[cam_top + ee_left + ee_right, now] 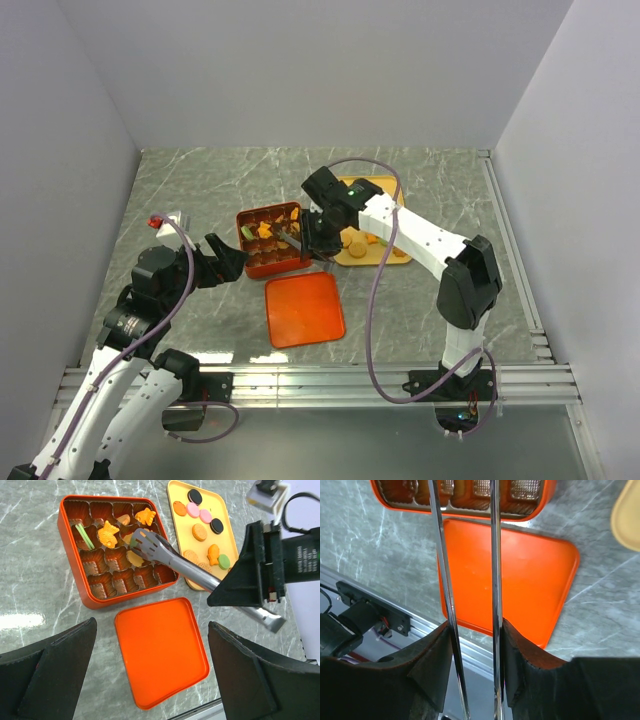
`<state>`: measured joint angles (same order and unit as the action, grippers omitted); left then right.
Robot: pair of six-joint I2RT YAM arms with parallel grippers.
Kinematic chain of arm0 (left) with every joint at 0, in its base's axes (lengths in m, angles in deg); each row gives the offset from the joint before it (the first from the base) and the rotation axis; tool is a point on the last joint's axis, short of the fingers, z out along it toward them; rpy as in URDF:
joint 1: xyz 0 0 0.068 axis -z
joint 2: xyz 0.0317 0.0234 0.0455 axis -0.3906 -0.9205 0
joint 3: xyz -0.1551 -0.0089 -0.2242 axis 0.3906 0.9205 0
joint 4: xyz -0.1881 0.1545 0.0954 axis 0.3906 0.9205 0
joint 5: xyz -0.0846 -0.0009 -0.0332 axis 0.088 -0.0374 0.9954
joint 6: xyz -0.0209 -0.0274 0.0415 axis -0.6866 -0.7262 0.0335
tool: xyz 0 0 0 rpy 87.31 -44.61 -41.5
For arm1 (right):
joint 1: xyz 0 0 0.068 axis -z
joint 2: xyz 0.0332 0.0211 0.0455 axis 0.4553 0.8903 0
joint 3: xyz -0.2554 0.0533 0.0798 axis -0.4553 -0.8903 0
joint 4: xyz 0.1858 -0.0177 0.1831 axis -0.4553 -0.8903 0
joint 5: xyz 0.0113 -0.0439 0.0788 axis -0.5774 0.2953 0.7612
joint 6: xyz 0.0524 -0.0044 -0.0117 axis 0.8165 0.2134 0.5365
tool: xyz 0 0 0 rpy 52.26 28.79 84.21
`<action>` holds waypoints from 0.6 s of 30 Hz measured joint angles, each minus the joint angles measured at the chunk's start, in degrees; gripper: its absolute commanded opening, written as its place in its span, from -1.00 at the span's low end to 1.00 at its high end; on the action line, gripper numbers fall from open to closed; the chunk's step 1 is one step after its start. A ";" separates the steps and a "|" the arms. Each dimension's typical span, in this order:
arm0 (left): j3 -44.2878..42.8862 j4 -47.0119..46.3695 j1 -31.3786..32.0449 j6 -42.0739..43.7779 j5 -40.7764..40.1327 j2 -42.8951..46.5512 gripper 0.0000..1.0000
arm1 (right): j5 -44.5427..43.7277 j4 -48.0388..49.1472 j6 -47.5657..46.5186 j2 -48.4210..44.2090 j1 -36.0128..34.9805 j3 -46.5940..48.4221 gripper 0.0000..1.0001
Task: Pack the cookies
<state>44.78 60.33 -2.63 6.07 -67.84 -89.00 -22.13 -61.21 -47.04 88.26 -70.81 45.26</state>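
Pinching the tongs (170, 560), the right gripper (472, 635) should slowly set cookies (108, 534) in empty cups of the box (67, 545); the left gripper (152, 625) hangs wide.

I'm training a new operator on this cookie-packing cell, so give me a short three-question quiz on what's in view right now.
1. True or false: the orange lid is closed on the gridded box.
2. What does the right gripper hold? A) metal tongs B) a pink cookie C) the lid
3. Where do the black cookies lie?

Key:
1. False. The lid lies flat beside the open box.
2. A.
3. On the yellow tray.
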 measured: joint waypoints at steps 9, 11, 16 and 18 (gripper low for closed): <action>0.00 0.00 -0.02 0.00 0.00 0.00 0.99 | -2.75 -3.80 -0.39 -1.62 1.33 3.82 -0.03; 0.00 0.00 0.00 0.00 0.00 0.00 0.99 | -3.13 -4.70 -0.50 -2.29 2.32 4.63 -0.03; 0.00 0.00 0.00 0.00 0.02 -0.09 0.99 | -3.45 -5.62 -1.64 -5.90 8.72 4.83 -0.03; 0.00 -0.02 0.00 0.00 0.02 -0.15 0.99 | -3.41 -5.60 -2.38 -7.85 12.61 4.50 -0.03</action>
<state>44.78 60.31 -2.63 6.07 -67.82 -89.15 -25.54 -66.81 -49.42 80.42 -58.20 49.76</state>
